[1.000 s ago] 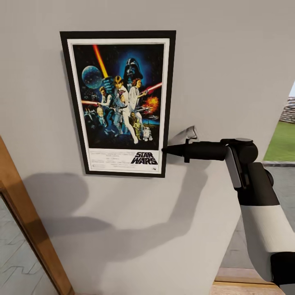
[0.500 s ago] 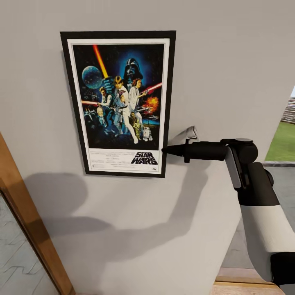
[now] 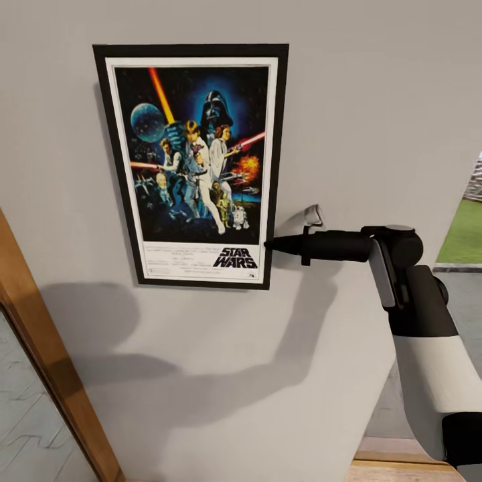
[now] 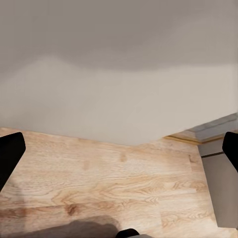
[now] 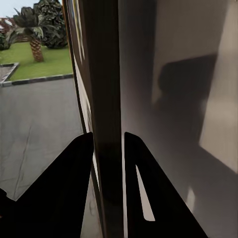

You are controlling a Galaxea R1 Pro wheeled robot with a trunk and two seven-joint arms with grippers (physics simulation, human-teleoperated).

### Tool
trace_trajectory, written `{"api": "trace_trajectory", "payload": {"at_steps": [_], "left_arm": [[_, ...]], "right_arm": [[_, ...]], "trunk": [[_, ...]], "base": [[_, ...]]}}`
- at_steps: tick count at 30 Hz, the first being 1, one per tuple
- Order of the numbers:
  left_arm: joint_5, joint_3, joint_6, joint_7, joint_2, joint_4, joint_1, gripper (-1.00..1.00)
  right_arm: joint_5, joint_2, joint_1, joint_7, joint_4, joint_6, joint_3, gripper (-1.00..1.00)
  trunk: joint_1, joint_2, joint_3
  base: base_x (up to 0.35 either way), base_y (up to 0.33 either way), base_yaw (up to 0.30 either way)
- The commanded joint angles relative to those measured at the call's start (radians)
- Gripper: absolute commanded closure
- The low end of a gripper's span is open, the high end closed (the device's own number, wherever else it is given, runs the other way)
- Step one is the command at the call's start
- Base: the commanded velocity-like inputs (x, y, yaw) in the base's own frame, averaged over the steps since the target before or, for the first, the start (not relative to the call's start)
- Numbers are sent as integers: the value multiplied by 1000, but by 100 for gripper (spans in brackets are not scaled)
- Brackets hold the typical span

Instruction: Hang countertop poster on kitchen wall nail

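Note:
The poster (image 3: 194,161) stands upright and just in front of the grey wall (image 3: 375,100): thin black frame, white border, dark blue artwork and a black STAR WARS logo. My right gripper (image 3: 269,245) is shut on the frame's right edge, low down near the logo. In the right wrist view the frame's edge (image 5: 105,99) runs between the two dark fingers (image 5: 74,173), which press on it from both sides. A small grey metallic piece (image 3: 312,214) sticks out of the wall just above that gripper. My left gripper (image 4: 119,151) hangs open over the wooden floor. The kitchen countertop is out of view.
A wooden door frame (image 3: 40,348) slants along the left of the wall. To the right of the wall an opening shows grey paving and grass (image 3: 462,234). Light wooden floor (image 4: 99,183) meets the wall's base below.
The whole picture has shifted slightly, so the camera moved. The poster's top edge now reaches a little higher and further left. The right gripper keeps its hold at the same spot.

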Motion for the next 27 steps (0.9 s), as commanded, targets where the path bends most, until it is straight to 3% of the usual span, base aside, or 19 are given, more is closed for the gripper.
{"api": "trace_trajectory", "payload": {"at_steps": [1, 27], "left_arm": [[-11, 8, -10, -1, 0, 1, -1, -100], [-11, 8, -10, -1, 0, 1, -1, -100]], "right_arm": [[-5, -1, 0, 1, 0, 7, 1, 100], [-6, -1, 0, -1, -5, 9, -1, 100]], "trunk": [[0, -1, 0], [0, -1, 0]], "base": [[0, 1, 0], [0, 0, 0]]}}
